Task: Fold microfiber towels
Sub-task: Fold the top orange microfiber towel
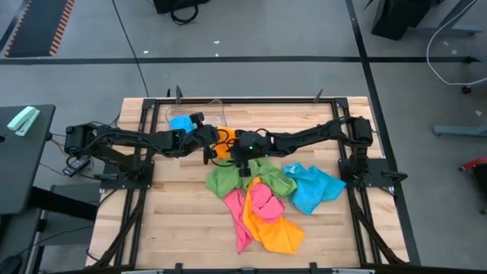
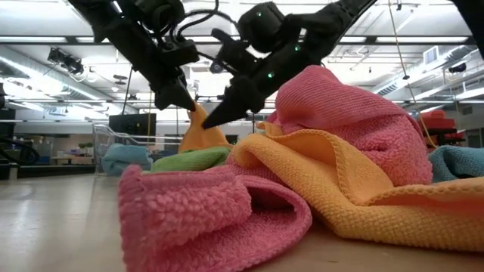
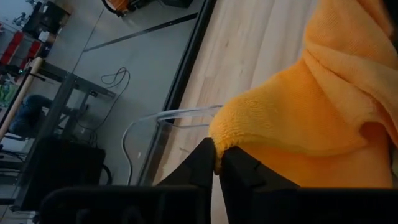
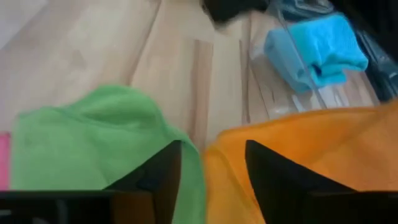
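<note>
The left gripper [image 3: 216, 167] is clenched on a corner of the orange towel [image 3: 323, 118], lifting it above the table [image 1: 183, 221]. The right gripper [image 4: 211, 168] hangs released just beside it, over the green towel [image 4: 106, 137].

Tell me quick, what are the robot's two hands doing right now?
Left gripper: fingers shut on a corner of the orange towel.
Right gripper: fingers open, holding nothing, just over the orange towel next to the green towel.
</note>
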`<action>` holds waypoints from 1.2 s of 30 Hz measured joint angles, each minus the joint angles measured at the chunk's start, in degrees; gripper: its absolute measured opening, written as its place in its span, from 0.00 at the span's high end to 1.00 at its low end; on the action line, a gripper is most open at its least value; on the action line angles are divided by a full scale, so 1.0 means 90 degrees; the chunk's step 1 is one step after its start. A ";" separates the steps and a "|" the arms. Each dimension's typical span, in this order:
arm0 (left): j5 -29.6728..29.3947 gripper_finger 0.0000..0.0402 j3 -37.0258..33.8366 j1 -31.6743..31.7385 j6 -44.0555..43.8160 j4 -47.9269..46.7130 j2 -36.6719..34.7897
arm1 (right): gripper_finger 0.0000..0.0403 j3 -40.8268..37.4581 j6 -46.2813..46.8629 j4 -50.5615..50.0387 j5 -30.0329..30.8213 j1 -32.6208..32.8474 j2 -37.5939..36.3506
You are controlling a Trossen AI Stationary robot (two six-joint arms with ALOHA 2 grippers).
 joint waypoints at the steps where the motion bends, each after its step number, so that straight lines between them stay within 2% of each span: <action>1: 0.0000 0.92 0.0000 0.0000 0.0000 -0.0008 0.0000 | 0.51 -0.0004 -0.0035 0.0039 -0.0047 -0.0051 0.0046; 5: -0.0002 0.92 0.0000 0.0000 -0.0002 0.0020 0.0000 | 0.48 0.0060 -0.0070 0.0349 -0.0393 -0.0245 0.0220; 15: 0.0000 0.96 0.0000 0.0002 0.0000 0.0014 0.0000 | 0.49 0.0624 0.0156 0.0163 -0.1134 -0.0478 0.1043; 20: 0.0000 0.93 0.0000 0.0002 -0.0002 -0.0027 0.0000 | 0.53 0.1060 0.0148 -0.0229 -0.1145 -0.0467 0.1370; 29: 0.0002 0.95 0.0000 0.0002 -0.0005 -0.0045 0.0000 | 0.68 0.1121 0.0183 -0.0480 -0.1142 -0.0472 0.1304; 36: 0.0005 0.95 0.0000 0.0000 -0.0012 -0.0052 0.0000 | 0.69 0.1121 0.0252 -0.0680 -0.1139 -0.0472 0.1149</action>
